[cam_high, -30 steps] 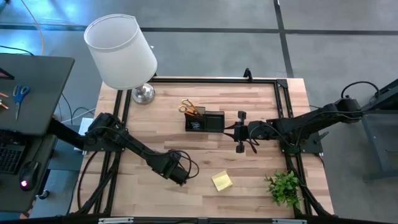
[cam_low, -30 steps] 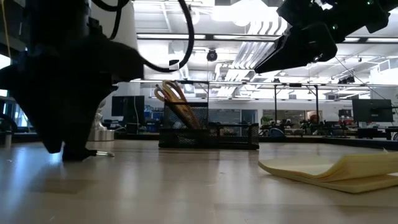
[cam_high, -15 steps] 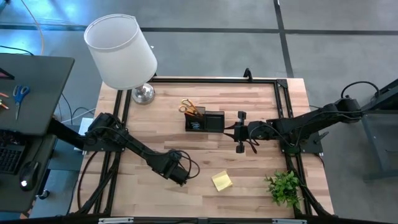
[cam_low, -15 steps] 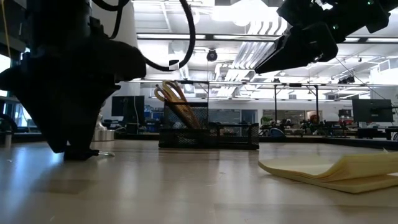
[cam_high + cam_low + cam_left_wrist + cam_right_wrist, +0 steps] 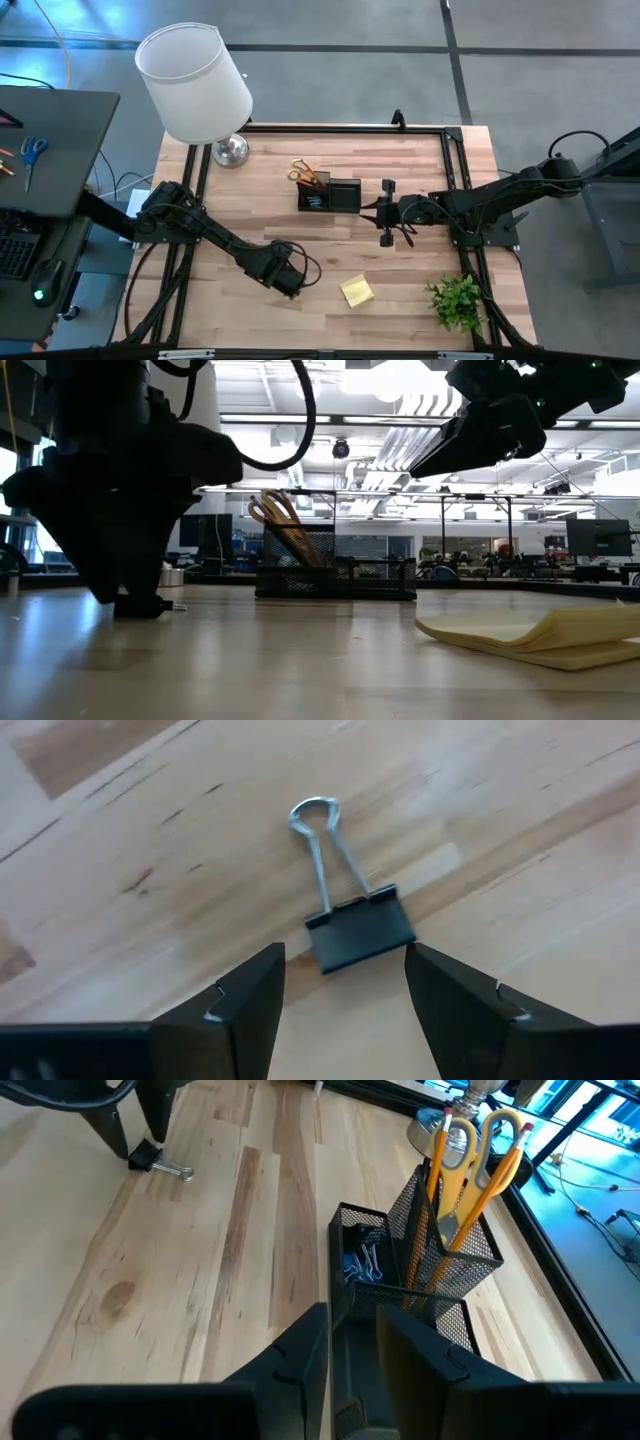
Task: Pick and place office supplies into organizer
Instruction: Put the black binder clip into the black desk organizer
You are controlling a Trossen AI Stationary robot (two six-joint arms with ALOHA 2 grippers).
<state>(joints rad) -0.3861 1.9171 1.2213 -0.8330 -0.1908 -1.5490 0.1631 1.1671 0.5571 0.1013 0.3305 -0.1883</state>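
Change since earlier frame: left arm sits a shade further right in the low view; high view otherwise matches, right arm unmoved.
Lamp (image 5: 195, 82): upper left of the high view, white shade, base on the table's far edge; not part of the task.
Left gripper (image 5: 343, 982): lower left-centre of the high view, down at the table (image 5: 400, 300); jaws about half open, holding nothing, one finger either side of the clip.
Binder clip (image 5: 358, 928): black body between the fingertips (image 5: 250, 990) in the left wrist view, wire handles pointing away; lies flat on the wood, apparently not yet touched.
Step in hand (judged): closing on the binder clip for pickup.
Doing it well (judged): keep the black body centred between the jaws, squeeze the body rather than the wire loops, close before lifting so it does not skid on the wood.
Organizer (image 5: 330, 195): black mesh box, centre of the high view; yellow-handled scissors (image 5: 480, 1155) and pencils stand in its tall compartment, a clip lies in the low one.
Sticky-note pad (image 5: 357, 291): lower centre of the high view, loose on the table, well apart from the organizer.
Right gripper (image 5: 352, 1342): just right of the organizer in the high view, raised above the table; jaws partly closed with a narrow gap, nothing visibly held.
Plant (image 5: 458, 300): lower right of the high view; leave alone.
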